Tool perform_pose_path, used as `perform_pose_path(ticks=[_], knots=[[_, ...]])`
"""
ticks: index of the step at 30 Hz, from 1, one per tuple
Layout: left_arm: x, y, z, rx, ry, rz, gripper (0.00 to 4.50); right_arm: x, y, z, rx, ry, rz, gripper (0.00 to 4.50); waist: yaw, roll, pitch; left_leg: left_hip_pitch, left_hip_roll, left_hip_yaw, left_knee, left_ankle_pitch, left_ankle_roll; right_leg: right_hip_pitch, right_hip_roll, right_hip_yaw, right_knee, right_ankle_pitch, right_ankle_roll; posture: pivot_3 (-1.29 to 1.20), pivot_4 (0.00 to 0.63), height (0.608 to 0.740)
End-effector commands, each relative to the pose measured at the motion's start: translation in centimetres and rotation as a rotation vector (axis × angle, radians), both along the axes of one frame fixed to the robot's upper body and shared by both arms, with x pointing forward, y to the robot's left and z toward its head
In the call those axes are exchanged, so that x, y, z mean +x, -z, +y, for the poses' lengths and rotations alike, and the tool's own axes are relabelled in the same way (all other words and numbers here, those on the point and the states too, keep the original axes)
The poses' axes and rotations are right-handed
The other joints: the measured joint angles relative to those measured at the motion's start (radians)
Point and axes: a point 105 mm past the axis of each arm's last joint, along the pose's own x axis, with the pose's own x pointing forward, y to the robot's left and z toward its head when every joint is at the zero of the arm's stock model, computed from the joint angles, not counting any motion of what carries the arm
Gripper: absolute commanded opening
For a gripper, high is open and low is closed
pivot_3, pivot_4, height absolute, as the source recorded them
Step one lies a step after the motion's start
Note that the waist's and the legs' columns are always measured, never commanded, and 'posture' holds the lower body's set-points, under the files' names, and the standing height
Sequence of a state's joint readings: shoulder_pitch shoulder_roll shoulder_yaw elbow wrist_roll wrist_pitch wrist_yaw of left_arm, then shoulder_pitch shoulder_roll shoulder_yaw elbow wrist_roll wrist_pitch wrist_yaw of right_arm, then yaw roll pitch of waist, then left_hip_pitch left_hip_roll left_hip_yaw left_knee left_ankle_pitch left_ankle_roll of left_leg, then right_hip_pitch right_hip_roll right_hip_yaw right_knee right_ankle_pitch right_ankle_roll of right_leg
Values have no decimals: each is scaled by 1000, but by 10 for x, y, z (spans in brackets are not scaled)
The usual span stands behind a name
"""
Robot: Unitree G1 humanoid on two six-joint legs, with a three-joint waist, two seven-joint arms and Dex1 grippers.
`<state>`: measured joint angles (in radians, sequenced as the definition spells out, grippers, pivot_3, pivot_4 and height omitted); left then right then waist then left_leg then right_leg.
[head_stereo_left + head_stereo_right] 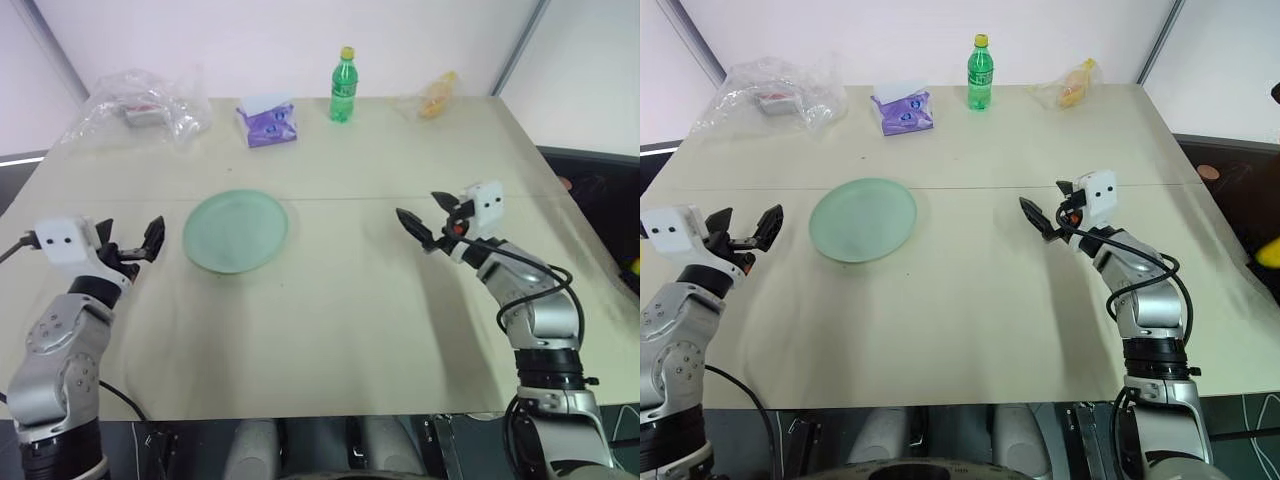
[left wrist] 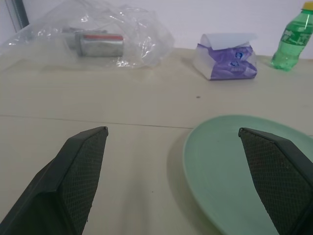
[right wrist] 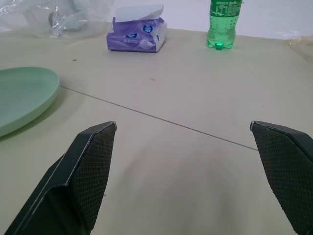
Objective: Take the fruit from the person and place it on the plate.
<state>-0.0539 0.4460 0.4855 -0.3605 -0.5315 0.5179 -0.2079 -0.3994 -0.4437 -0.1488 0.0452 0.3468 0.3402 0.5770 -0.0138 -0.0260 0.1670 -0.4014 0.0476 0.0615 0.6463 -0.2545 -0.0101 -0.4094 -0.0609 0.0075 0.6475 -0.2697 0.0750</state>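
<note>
The pale green plate (image 1: 236,230) lies flat on the beige table (image 1: 340,310), left of centre, with nothing on it. My left gripper (image 1: 130,232) hovers just left of the plate, level and open, and the plate's rim (image 2: 234,161) lies past its fingertips. My right gripper (image 1: 418,205) hangs over the table to the right of the plate, open and pointing toward the middle, with nothing between its fingers (image 3: 93,161). A small patch of bright yellow (image 1: 1270,252) shows at the far right beyond the table; I cannot tell whether it is the fruit. The person is out of view.
Along the table's far edge stand a crumpled clear bag with a can inside (image 1: 140,108), a purple tissue pack (image 1: 266,122), a green bottle (image 1: 343,85) and a yellow-orange item in clear wrapping (image 1: 437,97). A seam line crosses the table behind the plate.
</note>
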Motion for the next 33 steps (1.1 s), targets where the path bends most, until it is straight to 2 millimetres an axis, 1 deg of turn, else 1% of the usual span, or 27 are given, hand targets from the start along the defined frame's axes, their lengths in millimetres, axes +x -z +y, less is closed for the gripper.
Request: perform_pose_path(ticks=[1, 7, 17, 33], knots=[[1, -20, -3, 39, 13, -73, 4479, -1, -10, -6, 2, 17, -46, 4500, 0, 0, 0, 0, 0, 0, 0, 0, 0, 0, 0, 0, 0, 0, 0, 0, 150, 740], [3, -23, -8, 43, 41, -87, 4479, -1, -9, -5, 7, 22, -49, 4500, 0, 0, 0, -1, 0, 0, 1, 0, 0, 0, 0, 0, 0, 0, 0, 0, 150, 740], [6, -23, -9, 38, 45, -93, 4479, -1, -10, -2, 29, 21, -42, 4500, 0, 0, 0, -1, 0, 0, 0, 0, 0, 0, 0, 0, 0, 0, 0, 0, 150, 740], [3, -21, -4, 49, 21, -86, 4479, 0, -9, 1, 14, 8, -46, 4500, 0, 0, 0, -1, 1, -1, 0, 0, 0, -1, 0, -1, 0, 0, 0, 0, 150, 740]])
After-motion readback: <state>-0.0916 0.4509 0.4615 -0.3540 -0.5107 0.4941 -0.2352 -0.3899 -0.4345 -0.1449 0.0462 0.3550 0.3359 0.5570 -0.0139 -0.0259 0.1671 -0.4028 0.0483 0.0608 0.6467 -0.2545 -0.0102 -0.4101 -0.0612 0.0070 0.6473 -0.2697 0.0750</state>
